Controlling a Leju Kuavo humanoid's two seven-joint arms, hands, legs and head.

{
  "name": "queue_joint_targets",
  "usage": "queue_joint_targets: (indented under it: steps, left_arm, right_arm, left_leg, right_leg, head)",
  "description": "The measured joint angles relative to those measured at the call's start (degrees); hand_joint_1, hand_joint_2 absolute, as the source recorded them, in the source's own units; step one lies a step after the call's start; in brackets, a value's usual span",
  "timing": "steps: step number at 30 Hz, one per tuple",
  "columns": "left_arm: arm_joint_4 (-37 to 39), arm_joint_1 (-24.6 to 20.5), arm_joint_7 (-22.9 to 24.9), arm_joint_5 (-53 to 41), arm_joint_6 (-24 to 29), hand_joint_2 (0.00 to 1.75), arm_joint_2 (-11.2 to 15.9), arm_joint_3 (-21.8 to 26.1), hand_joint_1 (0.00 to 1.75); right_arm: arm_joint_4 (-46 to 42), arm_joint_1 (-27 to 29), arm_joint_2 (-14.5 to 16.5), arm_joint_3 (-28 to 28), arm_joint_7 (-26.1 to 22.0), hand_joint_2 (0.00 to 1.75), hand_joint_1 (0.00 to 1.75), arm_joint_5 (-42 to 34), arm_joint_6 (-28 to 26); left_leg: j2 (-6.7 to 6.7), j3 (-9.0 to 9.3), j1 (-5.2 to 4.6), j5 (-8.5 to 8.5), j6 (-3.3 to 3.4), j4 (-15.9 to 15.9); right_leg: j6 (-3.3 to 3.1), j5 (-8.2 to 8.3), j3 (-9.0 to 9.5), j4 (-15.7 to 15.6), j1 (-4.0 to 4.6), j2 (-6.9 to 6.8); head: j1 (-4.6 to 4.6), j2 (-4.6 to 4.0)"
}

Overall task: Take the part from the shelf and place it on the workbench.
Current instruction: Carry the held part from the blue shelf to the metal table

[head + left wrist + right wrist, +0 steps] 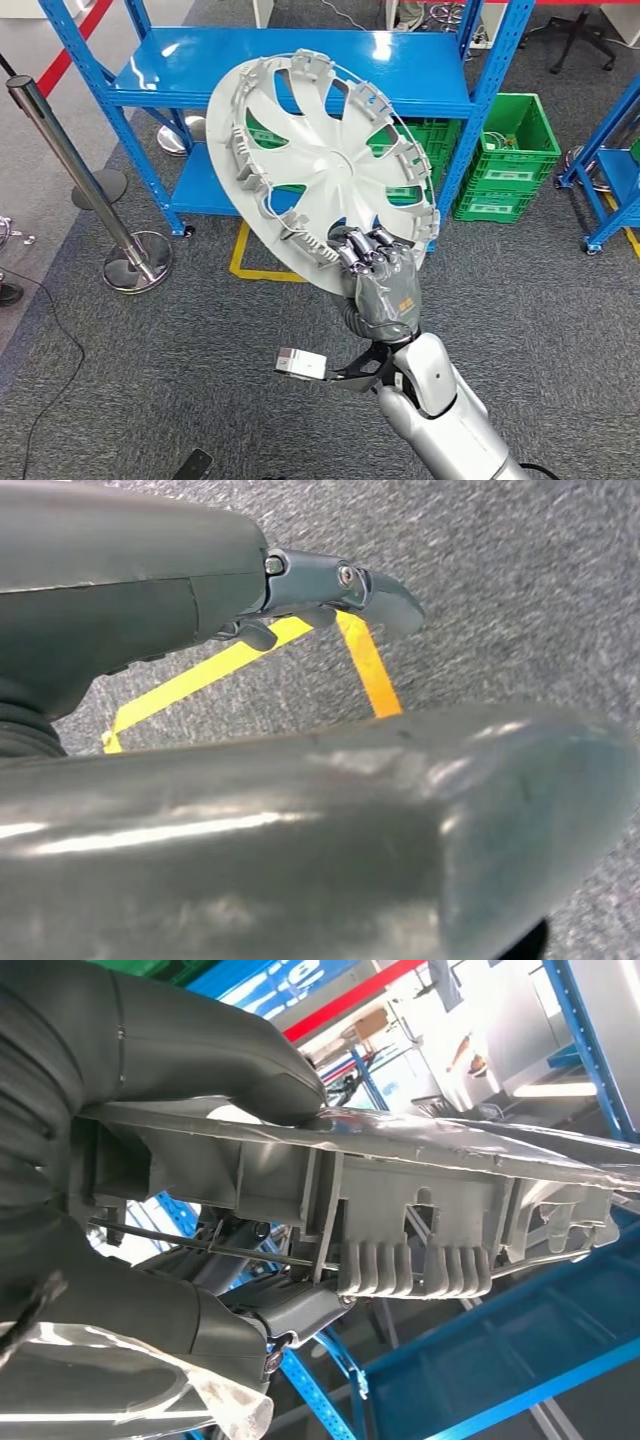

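Observation:
The part is a silver wheel cover [324, 170] with spokes and clips around its rim, held up tilted in front of the blue shelf [302, 70]. My right hand [381, 280] grips its lower rim, fingers curled over the edge. In the right wrist view the cover's ribbed rim [377, 1190] runs across the picture, with my right hand [113, 1060] clamped around it, thumb on one face and fingers on the other. My left hand [113, 590] hangs over grey carpet, its fingers [362, 585] straight and apart from the thumb, with nothing in it.
Green crates [513, 160] stand on the floor to the right of the shelf. A chrome stanchion post [75, 170] leans at the left. Yellow tape [245, 265] marks the carpet below the shelf. Another blue rack [611, 170] stands at the far right.

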Motion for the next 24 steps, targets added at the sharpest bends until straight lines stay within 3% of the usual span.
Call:
queue_joint_targets:
  steps: [1,2,3,4,5,7,8,10,11,13,15,16,17,18,19,20,22,24]
  left_arm:
    - [0.01,0.00,-0.04,0.01,0.00,0.00,0.00,-0.01,0.00]
    - [0.02,-0.02,-0.07,0.01,-0.01,0.00,0.00,-0.01,0.00]
    - [0.02,-0.06,-0.07,0.02,-0.01,0.00,0.02,-0.01,0.00]
    - [0.02,-0.12,-0.07,0.02,-0.02,0.00,0.04,-0.01,0.00]
    - [0.03,-0.21,-0.07,0.02,-0.02,0.00,0.05,-0.01,0.00]
    - [0.06,-0.31,-0.06,0.02,-0.01,0.00,0.05,-0.01,0.00]
    - [0.09,-0.31,-0.05,0.02,0.01,0.00,0.04,-0.01,0.00]
    - [0.18,-0.17,-0.05,0.02,0.02,0.00,0.03,-0.01,0.00]
    - [0.21,-0.14,-0.05,0.02,0.03,0.00,0.04,0.00,0.00]
    - [0.26,-0.18,-0.05,0.03,0.04,0.00,0.07,0.01,0.00]
    - [0.26,-0.29,-0.07,0.04,0.04,0.00,0.08,0.01,0.00]
    - [0.26,-0.32,-0.07,0.04,0.03,0.00,0.07,0.01,0.00]
    - [0.26,-0.34,-0.07,0.04,0.01,0.00,0.06,0.01,0.00]
    - [0.26,-0.35,-0.07,0.04,0.00,0.00,0.05,0.01,0.00]
    - [0.26,-0.38,-0.07,0.08,-0.01,0.00,0.05,0.01,0.00]
    - [0.26,-0.41,-0.07,0.12,-0.03,0.00,0.02,0.01,0.00]
    - [0.26,-0.48,-0.09,0.19,-0.10,0.00,-0.05,0.01,0.00]
    - [0.26,-0.54,-0.14,0.20,-0.21,0.00,-0.12,0.01,0.00]
  right_arm:
    - [0.05,0.00,0.00,0.01,0.01,1.75,1.75,-0.03,0.02]
    - [0.10,0.00,0.00,0.02,0.02,1.75,1.75,-0.05,0.04]
    - [0.13,0.00,0.00,0.03,0.04,1.75,1.75,-0.05,0.08]
    - [0.14,0.00,0.00,0.04,0.05,1.75,1.75,-0.04,0.10]
    - [0.13,-0.01,0.00,0.03,0.06,1.75,1.75,-0.03,0.11]
    - [0.13,-0.03,0.00,0.01,0.07,1.75,1.75,-0.03,0.10]
    - [0.13,-0.02,0.00,0.00,0.07,1.75,1.75,-0.04,0.09]
    - [0.15,0.05,-0.01,0.00,0.04,1.75,1.75,-0.05,0.07]
    - [0.16,0.08,-0.01,-0.01,0.04,1.75,1.75,-0.05,0.06]
    - [0.19,0.10,-0.02,-0.02,0.04,1.75,1.75,-0.07,0.04]
    - [0.20,0.10,-0.02,-0.02,0.04,1.75,1.75,-0.10,0.03]
    - [0.21,0.10,-0.02,-0.01,0.04,1.75,1.75,-0.11,0.03]
    - [0.22,0.10,-0.02,-0.01,0.06,1.75,1.75,-0.12,0.03]
    - [0.23,0.10,-0.02,-0.01,0.08,1.75,1.75,-0.13,0.04]
    - [0.23,0.08,-0.02,-0.01,0.09,1.75,1.75,-0.13,0.05]
    - [0.22,0.01,-0.02,-0.01,0.09,1.75,1.75,-0.13,0.07]
    - [0.21,-0.23,0.01,0.02,0.07,1.75,1.75,-0.13,0.08]
    - [0.21,-0.46,0.04,0.05,0.06,1.75,1.75,-0.11,0.10]
  left_leg:
    - [0.00,-0.25,0.10,-0.76,-0.20,3.14]
    - [0.00,0.19,0.18,-0.21,-0.36,4.66]
    - [0.01,1.64,0.26,1.29,-0.46,3.85]
    - [0.00,3.90,0.36,2.87,-0.53,1.13]
    - [-0.05,6.46,0.39,3.39,-0.56,-2.39]
    - [-0.20,10.11,0.29,2.65,-0.23,-8.42]
    - [-0.27,10.63,0.15,1.98,0.04,-9.67]
    - [-0.21,10.25,0.10,2.38,0.91,-10.34]
    - [-0.10,9.85,0.14,2.84,1.48,-10.45]
    - [0.10,8.76,0.24,3.97,2.54,-10.67]
    - [0.13,7.35,0.07,5.12,3.00,-10.60]
    - [0.15,6.62,-0.03,5.71,3.04,-10.56]
    - [0.16,5.89,-0.14,6.29,3.05,-10.51]
    - [0.18,5.19,-0.25,6.86,3.03,-10.48]
    - [0.18,4.55,-0.36,7.41,3.00,-10.46]
    - [0.15,3.99,-0.44,7.96,2.94,-10.45]
    - [0.09,3.10,-0.62,9.09,2.59,-10.51]
    - [0.07,2.67,-0.57,10.29,1.95,-10.90]
  right_leg:
    - [0.05,0.36,-0.80,0.37,-0.02,-0.06]
    - [0.13,0.65,-1.66,0.86,-0.06,-0.10]
    - [0.25,0.87,-2.51,1.45,-0.13,-0.11]
    - [0.38,1.01,-3.34,2.10,-0.20,-0.12]
    - [0.58,1.16,-4.12,2.72,-0.20,-0.11]
    - [1.16,1.62,-5.30,3.64,-0.07,-0.08]
    - [1.57,2.02,-5.72,3.81,-0.02,-0.06]
    - [2.43,2.63,-6.28,3.91,-0.11,0.05]
    - [2.79,1.99,-6.71,4.30,-0.17,0.14]
    - [3.27,-2.04,-8.16,8.00,-0.25,0.34]
    - [3.49,-7.27,-9.85,15.32,-0.27,0.38]
    - [3.49,-8.55,-10.21,18.52,-0.26,0.38]
    - [3.43,-8.61,-9.95,20.34,-0.25,0.38]
    - [3.28,-7.46,-8.82,20.24,-0.23,0.38]
    - [3.03,-5.62,-6.80,18.13,-0.19,0.39]
    - [2.66,-4.18,-4.00,14.36,-0.11,0.39]
    - [2.01,-4.05,1.88,5.60,0.17,0.41]
    - [1.63,-5.11,3.98,1.12,0.48,0.43]
  head:
    - [0.02,0.00]
    - [0.01,0.00]
    - [0.01,0.00]
    - [0.00,0.00]
    - [-0.02,0.00]
    - [0.03,0.01]
    - [0.05,0.01]
    - [0.05,0.01]
    - [0.07,0.02]
    - [0.28,0.01]
    - [0.49,0.01]
    - [0.51,0.01]
    - [0.51,0.00]
    - [0.51,0.00]
    - [0.50,0.00]
    - [0.49,0.01]
    - [0.45,0.01]
    - [0.45,0.01]
